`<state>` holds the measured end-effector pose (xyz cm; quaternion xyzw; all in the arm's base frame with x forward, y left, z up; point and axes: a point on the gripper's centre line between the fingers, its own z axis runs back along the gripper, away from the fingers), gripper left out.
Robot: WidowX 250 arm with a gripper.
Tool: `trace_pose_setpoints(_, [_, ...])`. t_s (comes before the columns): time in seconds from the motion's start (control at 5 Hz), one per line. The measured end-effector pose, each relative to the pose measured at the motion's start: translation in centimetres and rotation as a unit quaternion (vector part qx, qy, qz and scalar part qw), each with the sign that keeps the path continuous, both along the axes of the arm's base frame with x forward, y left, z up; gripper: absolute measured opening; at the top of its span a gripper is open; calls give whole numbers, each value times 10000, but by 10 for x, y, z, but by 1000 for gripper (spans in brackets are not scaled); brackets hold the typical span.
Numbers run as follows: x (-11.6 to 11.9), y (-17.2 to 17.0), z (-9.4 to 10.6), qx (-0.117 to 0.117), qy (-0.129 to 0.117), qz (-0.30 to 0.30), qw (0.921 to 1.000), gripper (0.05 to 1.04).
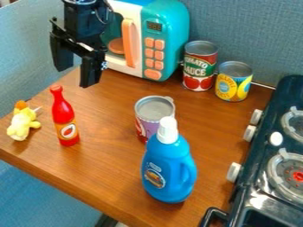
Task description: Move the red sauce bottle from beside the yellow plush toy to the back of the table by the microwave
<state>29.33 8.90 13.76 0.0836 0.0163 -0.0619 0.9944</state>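
In the camera view, the black two-finger gripper [75,76] hangs over the table's [112,173] upper left part, its jaws parted and released. Nearest are the slender red bottle with a chili label [65,119], upright on the table below it, and the teal-and-white toy microwave [168,33] beside it. A yellow plush toy [22,125] lies left of the bottle. A purple-labelled metal can [152,111] stands partly behind a blue, white-capped plastic bottle [168,166]; a red-and-green tomato can [199,66] and a squat yellow can [234,82] stand near the microwave, left of the black toy stove [260,164].
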Motion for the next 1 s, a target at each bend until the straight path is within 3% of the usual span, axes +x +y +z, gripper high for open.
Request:
trace_pose_setpoints(0.2, [-7, 22, -11, 114, -60, 67, 9999, 999])
trace_pose_setpoints(1.0, [-19, 21, -25, -222, 116, -11, 9997, 999])
